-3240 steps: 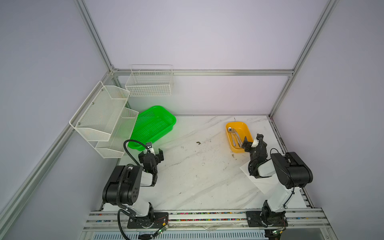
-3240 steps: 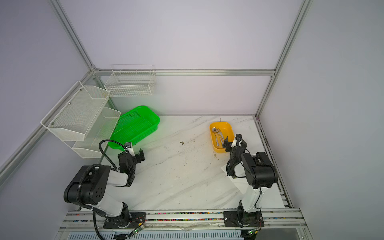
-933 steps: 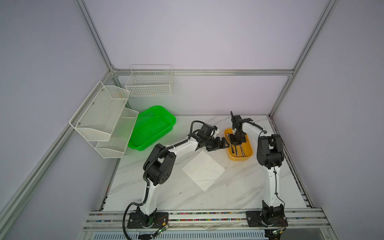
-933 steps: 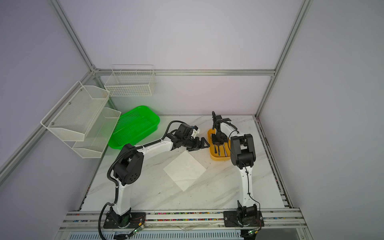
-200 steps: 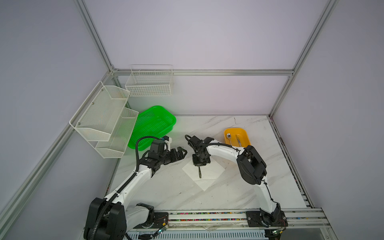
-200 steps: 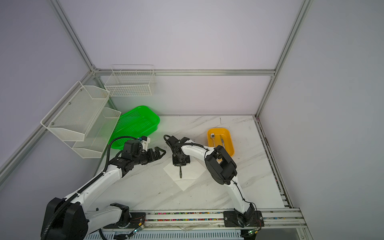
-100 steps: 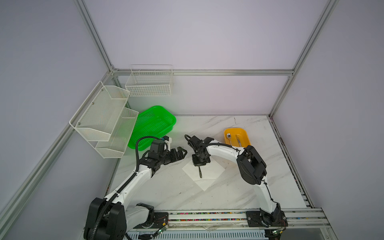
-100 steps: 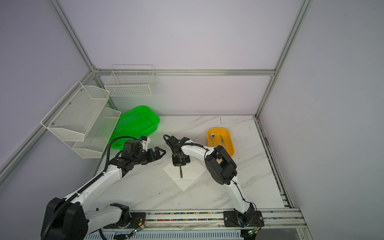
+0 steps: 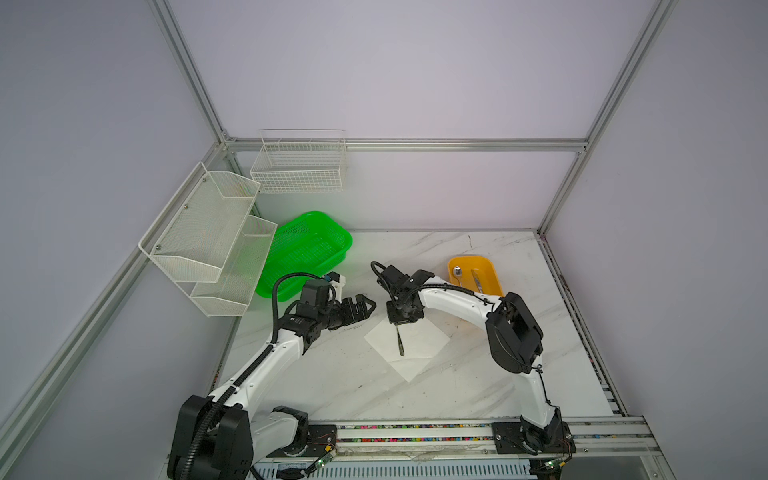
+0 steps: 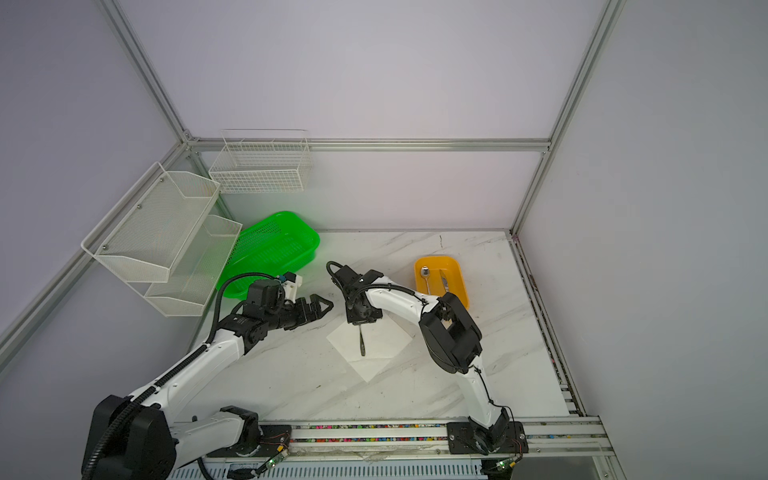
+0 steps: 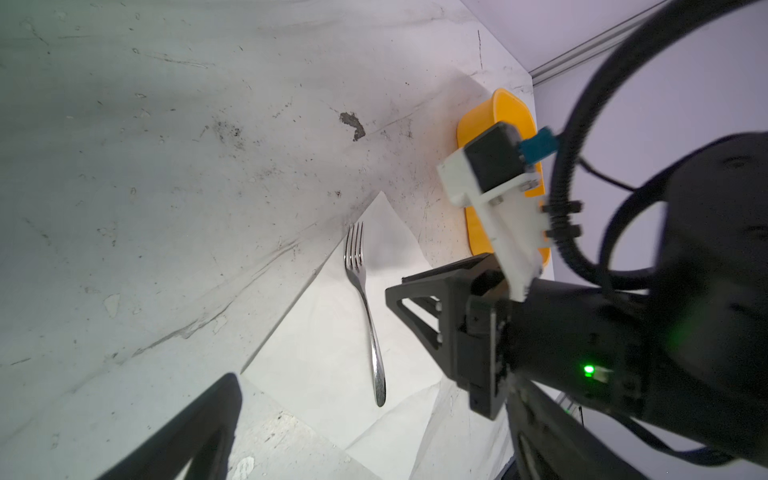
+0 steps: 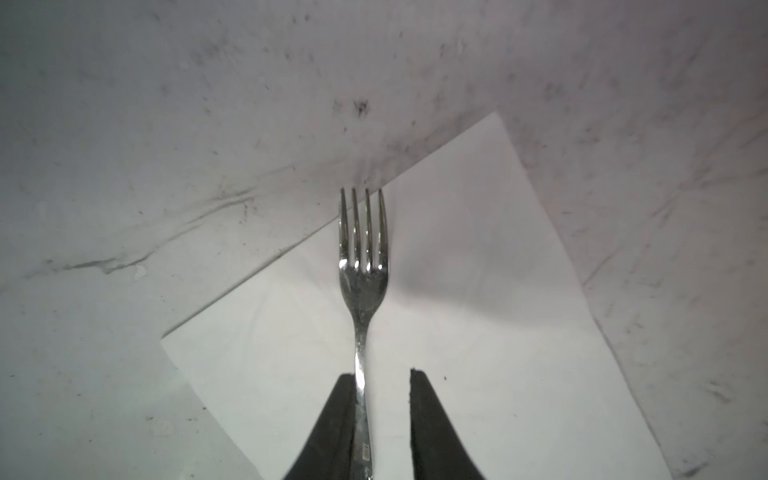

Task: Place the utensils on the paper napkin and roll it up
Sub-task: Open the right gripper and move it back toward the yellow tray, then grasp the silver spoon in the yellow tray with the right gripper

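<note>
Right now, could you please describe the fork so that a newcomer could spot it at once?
On the marbled table, find the white paper napkin near the middle. The fork lies on it, under the right gripper. It is the only utensil outside the yellow tub.

A slim shiny silver metal fork [image 12: 363, 291] lies flat on a thin white square paper napkin [image 12: 478, 332], itself spread flat. The handle runs beneath the parted fingers [image 12: 332, 424] of the right gripper [image 12: 382, 374], touching neither. The tines point away from the fingertips, just overhanging the napkin's edge. A round-bowled silver spoon [image 10: 424, 276] and another slim silver piece [image 10: 444, 282] lie side by side, well apart from those fingers.
</note>
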Tool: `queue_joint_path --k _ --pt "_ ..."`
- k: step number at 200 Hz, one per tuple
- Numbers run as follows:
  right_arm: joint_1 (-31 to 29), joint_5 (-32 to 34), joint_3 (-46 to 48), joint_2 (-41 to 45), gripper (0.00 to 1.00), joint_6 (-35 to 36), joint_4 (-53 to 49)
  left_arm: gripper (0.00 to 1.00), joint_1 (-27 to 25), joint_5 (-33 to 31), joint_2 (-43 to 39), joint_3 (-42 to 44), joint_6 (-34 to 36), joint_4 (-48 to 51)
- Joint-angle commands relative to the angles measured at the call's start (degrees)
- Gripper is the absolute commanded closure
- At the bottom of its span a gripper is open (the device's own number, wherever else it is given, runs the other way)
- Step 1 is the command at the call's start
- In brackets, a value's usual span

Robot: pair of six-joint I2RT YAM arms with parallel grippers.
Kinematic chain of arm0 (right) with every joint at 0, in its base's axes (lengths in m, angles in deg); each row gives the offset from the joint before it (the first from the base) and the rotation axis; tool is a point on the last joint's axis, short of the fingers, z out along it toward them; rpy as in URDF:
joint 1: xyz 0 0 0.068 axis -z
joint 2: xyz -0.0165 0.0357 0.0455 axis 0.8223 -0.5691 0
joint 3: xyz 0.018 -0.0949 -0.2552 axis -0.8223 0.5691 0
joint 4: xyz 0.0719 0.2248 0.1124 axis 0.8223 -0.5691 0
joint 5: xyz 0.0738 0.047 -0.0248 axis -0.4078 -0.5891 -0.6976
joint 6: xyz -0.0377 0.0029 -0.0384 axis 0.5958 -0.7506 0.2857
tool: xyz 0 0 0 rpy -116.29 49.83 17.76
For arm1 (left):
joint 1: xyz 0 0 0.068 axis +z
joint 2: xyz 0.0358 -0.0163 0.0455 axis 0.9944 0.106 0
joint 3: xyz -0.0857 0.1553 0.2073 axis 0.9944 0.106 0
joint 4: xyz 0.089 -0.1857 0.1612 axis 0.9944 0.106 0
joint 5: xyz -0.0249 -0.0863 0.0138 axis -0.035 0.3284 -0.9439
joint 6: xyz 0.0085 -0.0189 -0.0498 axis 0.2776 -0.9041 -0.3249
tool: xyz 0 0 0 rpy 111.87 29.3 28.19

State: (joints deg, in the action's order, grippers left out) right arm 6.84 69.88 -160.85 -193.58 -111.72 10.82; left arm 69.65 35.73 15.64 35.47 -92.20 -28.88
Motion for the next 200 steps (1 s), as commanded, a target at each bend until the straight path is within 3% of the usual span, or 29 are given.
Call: queue_joint_path --k 1,26,47,83,111,169,200 --pt "1.58 12.96 0.65 7.03 0.74 -3.0 -2.28 0.05 0.29 2.78 1.32 -0.46 -0.86 -1.55" --pt "3.64 20.76 3.66 12.97 0.74 -3.61 -1.85 0.05 -1.13 3.05 3.4 -2.84 -1.4 -2.03" --pt "7.88 21.19 7.77 18.08 0.71 -3.32 -0.06 0.05 -3.28 2.79 5.48 -5.22 -1.59 -2.63" --pt "20.64 9.35 17.28 23.93 0.7 1.54 6.7 0.02 -8.68 3.8 11.54 -12.22 -2.75 -4.14" --pt "27.93 1.77 19.59 22.91 0.71 6.0 9.39 0.01 -13.01 2.99 18.2 -18.42 -3.77 -5.31" --pt "37.47 -16.12 14.54 12.99 0.71 16.3 11.52 0.01 -19.18 3.37 31.55 -32.66 -6.59 -6.13" --pt "37.77 -16.07 8.1 6.06 0.72 16.1 9.51 0.01 -20.78 2.99 38.44 -40.04 -8.99 -5.86"
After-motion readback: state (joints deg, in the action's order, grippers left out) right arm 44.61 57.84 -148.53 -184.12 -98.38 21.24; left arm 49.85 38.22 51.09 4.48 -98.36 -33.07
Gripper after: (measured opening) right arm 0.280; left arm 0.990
